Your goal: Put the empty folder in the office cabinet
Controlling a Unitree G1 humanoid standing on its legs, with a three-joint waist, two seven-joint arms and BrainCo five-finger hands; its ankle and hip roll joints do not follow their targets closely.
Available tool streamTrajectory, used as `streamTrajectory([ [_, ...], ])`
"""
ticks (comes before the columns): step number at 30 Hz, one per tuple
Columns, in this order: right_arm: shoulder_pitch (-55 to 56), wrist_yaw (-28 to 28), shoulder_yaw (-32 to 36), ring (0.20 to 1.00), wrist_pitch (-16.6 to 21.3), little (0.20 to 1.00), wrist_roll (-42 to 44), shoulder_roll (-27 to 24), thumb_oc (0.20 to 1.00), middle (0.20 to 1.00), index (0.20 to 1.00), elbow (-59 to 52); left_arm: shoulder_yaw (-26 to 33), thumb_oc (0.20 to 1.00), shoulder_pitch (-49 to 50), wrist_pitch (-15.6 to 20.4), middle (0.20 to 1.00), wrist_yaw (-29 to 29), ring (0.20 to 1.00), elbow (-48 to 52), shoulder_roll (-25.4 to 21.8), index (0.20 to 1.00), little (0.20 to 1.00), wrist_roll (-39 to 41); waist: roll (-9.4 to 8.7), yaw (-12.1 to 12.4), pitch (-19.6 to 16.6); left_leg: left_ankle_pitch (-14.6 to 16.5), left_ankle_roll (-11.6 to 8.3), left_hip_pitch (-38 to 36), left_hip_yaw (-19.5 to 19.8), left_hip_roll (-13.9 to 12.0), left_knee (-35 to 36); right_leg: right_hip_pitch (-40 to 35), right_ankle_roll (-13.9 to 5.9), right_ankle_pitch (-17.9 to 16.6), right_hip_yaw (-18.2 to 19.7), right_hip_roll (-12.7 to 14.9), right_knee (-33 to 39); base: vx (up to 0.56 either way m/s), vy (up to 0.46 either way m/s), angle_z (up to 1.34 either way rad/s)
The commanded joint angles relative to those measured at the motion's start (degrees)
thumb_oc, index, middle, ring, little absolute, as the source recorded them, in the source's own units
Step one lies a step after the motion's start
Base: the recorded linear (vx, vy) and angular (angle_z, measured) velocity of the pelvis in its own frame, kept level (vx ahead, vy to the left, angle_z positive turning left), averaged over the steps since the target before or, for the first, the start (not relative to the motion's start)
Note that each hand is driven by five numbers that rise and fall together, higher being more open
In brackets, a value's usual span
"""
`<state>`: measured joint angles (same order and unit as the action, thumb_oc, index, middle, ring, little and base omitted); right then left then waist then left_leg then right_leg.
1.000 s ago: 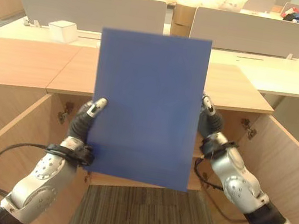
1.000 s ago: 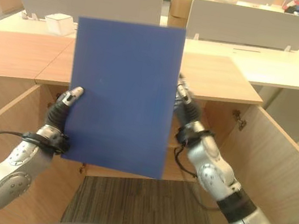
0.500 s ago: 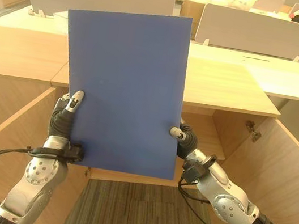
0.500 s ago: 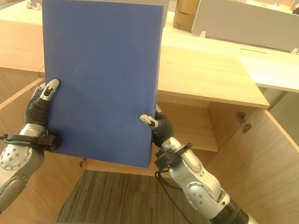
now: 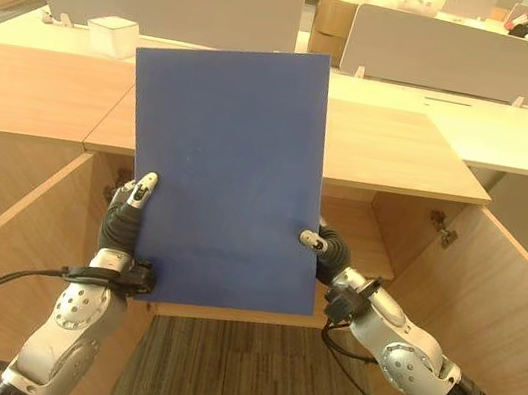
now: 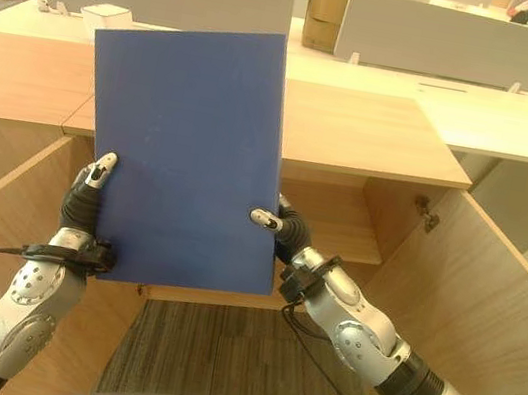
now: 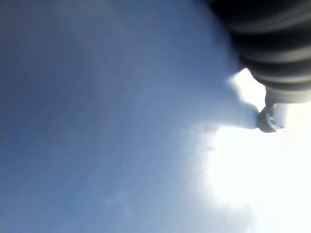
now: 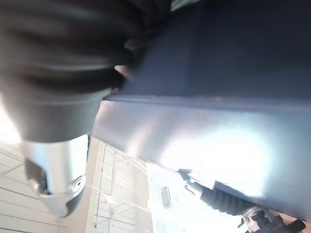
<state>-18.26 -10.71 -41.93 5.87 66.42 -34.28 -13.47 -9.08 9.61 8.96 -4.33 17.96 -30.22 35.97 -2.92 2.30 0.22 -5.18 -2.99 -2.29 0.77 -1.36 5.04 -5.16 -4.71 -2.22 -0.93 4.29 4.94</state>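
The blue folder (image 5: 222, 175) stands upright, slightly tilted, in front of the open office cabinet (image 5: 381, 227) under the wooden desk (image 5: 403, 155). The left robot hand (image 5: 127, 215) pinches the folder's lower left edge, its thumb lying on the front cover. The right robot hand (image 5: 321, 250) rests open against the right edge low down, thumb tip on the cover. The cabinet's door (image 5: 510, 300) hangs open at the right.

Silver-grey arms; dark ribbed wrist covers; dark-tipped silver fingers (image 5: 148, 181).
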Motion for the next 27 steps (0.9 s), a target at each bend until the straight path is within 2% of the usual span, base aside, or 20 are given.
streamTrajectory([
  [1, -1.93, -0.20, 2.72, 1.000, 2.12, 1.000, 0.21, 1.60, 1.000, 1.000, 1.000, -2.47, -2.74, 0.200, -0.96, 1.74, 0.200, 3.91, 0.200, 2.04, -2.11, 0.200, 0.200, 1.50, -1.69, -0.14, -1.52, 4.50, -1.10, 1.62, 0.32, -1.62, -0.04, -0.79, -3.41, 3.76, -1.67, 3.72, -1.14, 0.00, 0.000, 0.00],
  [8, -3.81, 1.31, 4.61, 1.000, 2.75, 1.000, 1.13, 1.37, 1.000, 1.000, 1.000, -0.84, -6.29, 0.200, 0.79, 0.17, 0.200, 5.70, 0.200, 3.41, -3.24, 0.200, 0.200, 4.07, -1.97, 0.09, -1.62, 4.54, -1.07, 1.75, 0.59, -1.61, -0.04, -0.84, -3.51, 3.74, -1.76, 3.68, -0.99, 0.00, 0.000, 0.00],
  [26, -5.61, 1.93, 4.92, 1.000, 0.66, 1.000, 1.22, 1.24, 1.000, 1.000, 1.000, 2.45, -7.68, 0.200, 2.56, -1.31, 0.200, 7.65, 0.200, 4.12, -5.01, 0.200, 0.200, 5.16, -2.24, 0.94, -1.27, 4.54, -1.01, 2.01, 1.01, -1.42, -0.04, -0.81, -3.46, 3.81, -2.17, 3.44, -1.03, 0.00, -0.001, 0.03],
  [27, -5.65, 1.74, 4.48, 0.743, 0.31, 0.743, 1.16, 1.11, 0.743, 0.743, 0.743, 2.43, -7.75, 0.200, 2.44, -1.34, 0.200, 7.75, 0.200, 4.05, -5.04, 0.200, 0.200, 5.17, -2.25, 0.96, -1.20, 4.55, -1.01, 2.04, 1.04, -1.42, -0.04, -0.80, -3.44, 3.83, -2.18, 3.45, -1.05, 0.00, 0.000, 0.00],
])
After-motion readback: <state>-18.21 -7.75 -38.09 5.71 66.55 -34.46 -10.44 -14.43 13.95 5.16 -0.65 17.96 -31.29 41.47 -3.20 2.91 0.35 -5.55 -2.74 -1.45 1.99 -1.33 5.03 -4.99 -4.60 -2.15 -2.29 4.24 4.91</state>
